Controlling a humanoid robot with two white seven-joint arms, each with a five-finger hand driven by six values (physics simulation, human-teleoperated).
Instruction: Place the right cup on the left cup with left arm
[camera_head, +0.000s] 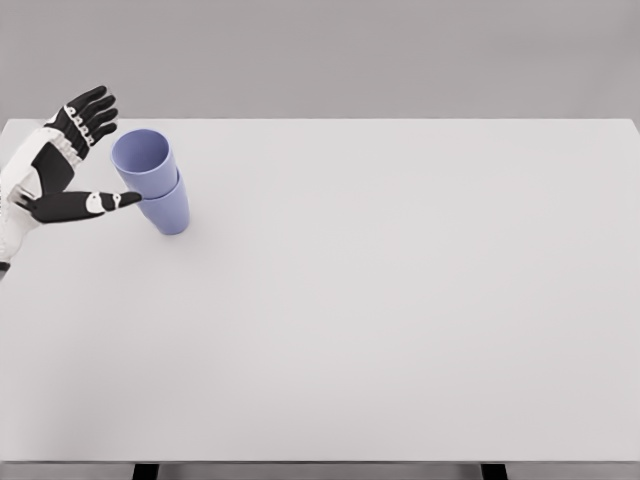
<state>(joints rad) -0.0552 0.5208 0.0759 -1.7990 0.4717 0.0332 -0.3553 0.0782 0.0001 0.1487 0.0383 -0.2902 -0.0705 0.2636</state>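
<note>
Spanning the view, the bench (400, 300) carries our stack near its far left corner: the upper cup (143, 160) sits nested in the lower cup (168, 212), so placing looks done. Our left robot hand (75, 165) is spread beside it, gripping nothing, thumb touching the stack.

Desk (400, 320): smooth, matt, pale grey-white top, no grain, no gloss.
Upper cup (145, 160): lavender, looks like plastic, smooth, soft satin finish, inside slightly darker.
Lower cup (170, 212): same lavender plastic look, smooth, matt.
Left robot hand (65, 165): hard white shell on palm and wrist, black fingers (90, 112), smooth, light sheen, small white marks at joints.
</note>
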